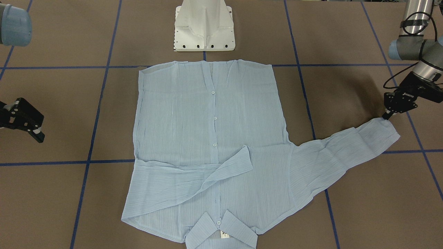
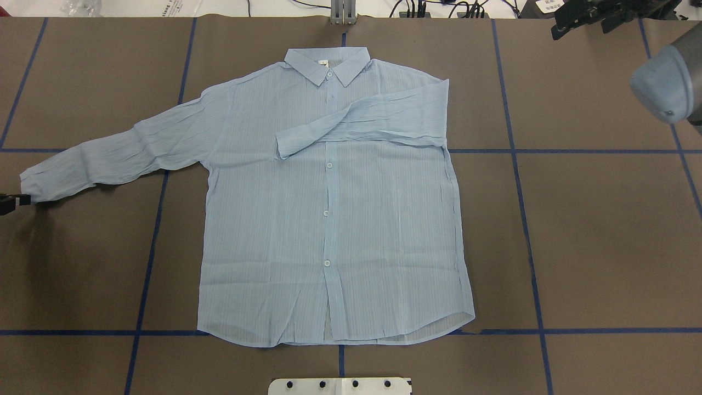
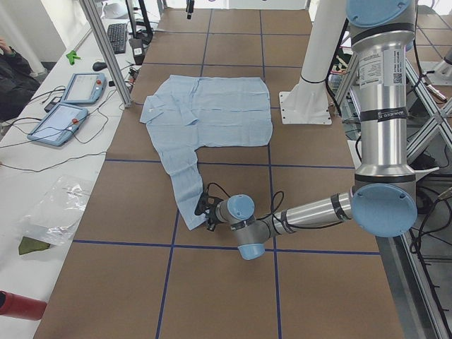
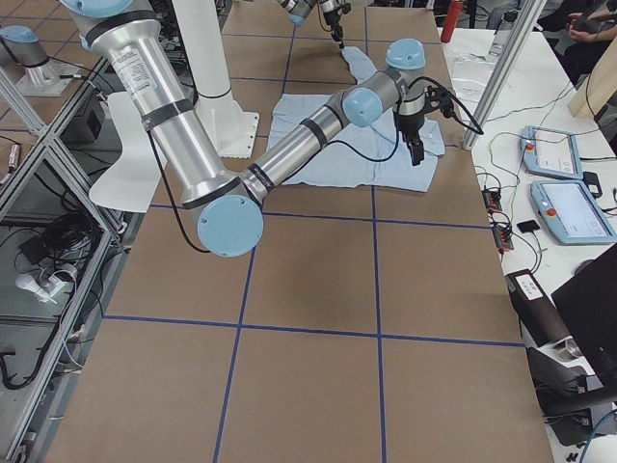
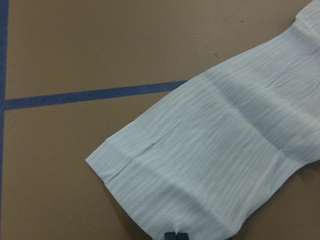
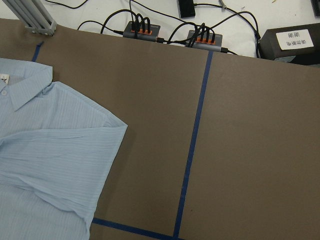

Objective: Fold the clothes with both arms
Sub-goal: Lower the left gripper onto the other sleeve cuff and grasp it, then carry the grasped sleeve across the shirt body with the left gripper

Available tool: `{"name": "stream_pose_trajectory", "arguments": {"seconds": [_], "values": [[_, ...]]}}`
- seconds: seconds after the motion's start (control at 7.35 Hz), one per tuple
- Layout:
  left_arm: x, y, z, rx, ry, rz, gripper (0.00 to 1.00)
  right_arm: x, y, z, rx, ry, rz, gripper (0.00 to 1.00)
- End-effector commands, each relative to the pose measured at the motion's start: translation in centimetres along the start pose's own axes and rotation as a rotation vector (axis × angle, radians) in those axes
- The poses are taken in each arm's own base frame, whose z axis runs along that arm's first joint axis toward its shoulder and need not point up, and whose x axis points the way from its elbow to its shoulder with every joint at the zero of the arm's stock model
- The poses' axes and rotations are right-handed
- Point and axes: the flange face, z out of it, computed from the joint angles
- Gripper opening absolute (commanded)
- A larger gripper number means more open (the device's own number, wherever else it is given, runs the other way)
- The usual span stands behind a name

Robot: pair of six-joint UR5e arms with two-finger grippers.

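Note:
The light blue shirt point(image 2: 329, 219) lies flat and buttoned, front up, with its collar point(image 2: 329, 63) at the far edge. One sleeve point(image 2: 373, 123) is folded across the chest. The other sleeve point(image 2: 109, 153) stretches out flat toward the left arm. My left gripper point(image 1: 385, 117) is low at that sleeve's cuff point(image 5: 165, 190). In the left wrist view its fingertips point(image 5: 170, 236) sit closed together on the cuff's edge. My right gripper point(image 1: 27, 131) hovers open beyond the shirt's folded side, holding nothing. In the right wrist view the shirt's collar, shoulder point(image 6: 50, 150) and folded sleeve show.
The white pedestal base point(image 1: 204, 27) stands just past the shirt's hem. Blue tape lines point(image 2: 521, 151) cross the brown table. Teach pendants point(image 3: 67, 106), an aluminium post point(image 3: 106, 49), cables and power strips point(image 6: 170, 32) line the far side. A seated person point(image 3: 14, 78) is there.

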Motion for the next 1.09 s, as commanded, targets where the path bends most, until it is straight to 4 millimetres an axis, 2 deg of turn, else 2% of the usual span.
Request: {"name": "stream_pose_trajectory", "arguments": {"seconds": [0.0, 0.14, 0.27, 0.54, 0.82, 0.95], "values": [[4.8, -4.3, -0.8, 0.081, 0.083, 0.053, 0.0, 0.0, 0.0, 0.0, 0.0, 0.0, 0.002, 0.99], [7.5, -7.6, -0.5, 0.123, 0.119, 0.066, 0.0, 0.1, 0.0, 0.1, -0.001, 0.001, 0.003, 1.0], [9.7, -10.6, 1.0, 0.127, 0.125, 0.068, 0.0, 0.1, 0.0, 0.1, -0.001, 0.001, 0.001, 0.99], [16.0, -18.7, 4.3, 0.124, 0.122, 0.063, 0.0, 0.1, 0.0, 0.1, 0.0, 0.002, 0.003, 0.99], [23.6, -26.6, 6.5, 0.108, 0.11, 0.054, 0.0, 0.1, 0.0, 0.1, 0.0, 0.002, 0.004, 1.0], [27.6, -29.3, 6.9, 0.104, 0.124, 0.062, 0.0, 0.0, 0.0, 0.0, 0.001, 0.002, 0.003, 0.99]]}}
